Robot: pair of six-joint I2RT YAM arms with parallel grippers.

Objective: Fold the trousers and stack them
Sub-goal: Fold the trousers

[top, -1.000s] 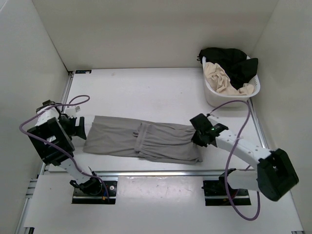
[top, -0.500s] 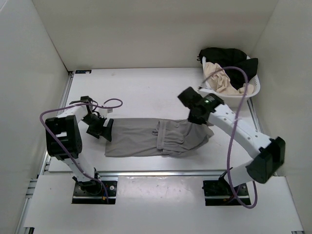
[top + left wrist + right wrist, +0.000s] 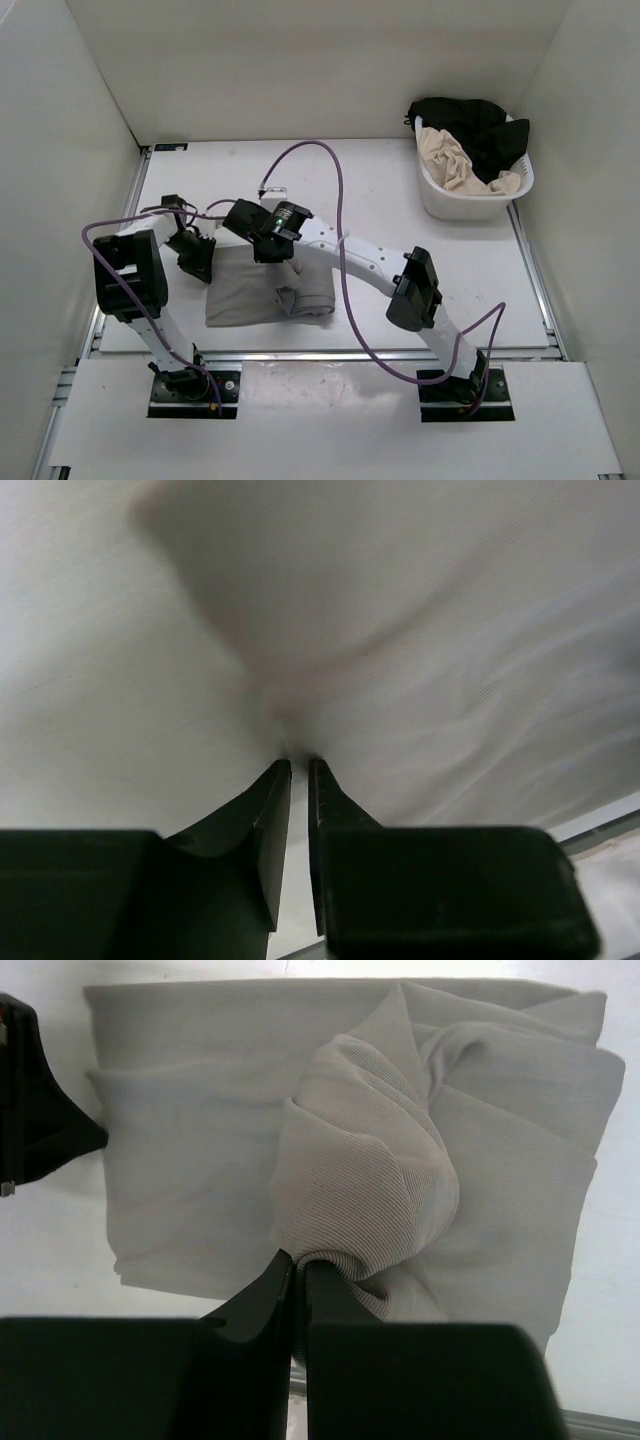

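The grey trousers [image 3: 240, 298] lie bunched in a short folded heap at the table's left, with a ribbed waist end [image 3: 370, 1170] doubled over the legs. My right gripper [image 3: 282, 262] reaches across from the right and is shut on that ribbed fold [image 3: 299, 1260]. The left gripper [image 3: 200, 262] sits at the heap's left edge. In the left wrist view its jaws stand almost together [image 3: 299, 765], pinching puckered grey cloth [image 3: 420, 630] at the tips. The right wrist view shows the left gripper's black body [image 3: 40, 1110] at the far left.
A white basket [image 3: 440, 197] stands at the back right, holding a beige garment [image 3: 455, 160] and a black garment [image 3: 480, 125]. The right arm's purple cable [image 3: 335, 175] loops over the table's middle. A metal rail [image 3: 330, 355] runs along the near edge.
The right gripper has swept far left with the waist end, folding the trousers over themselves. The left gripper has gone from wide open to nearly closed on the left edge.
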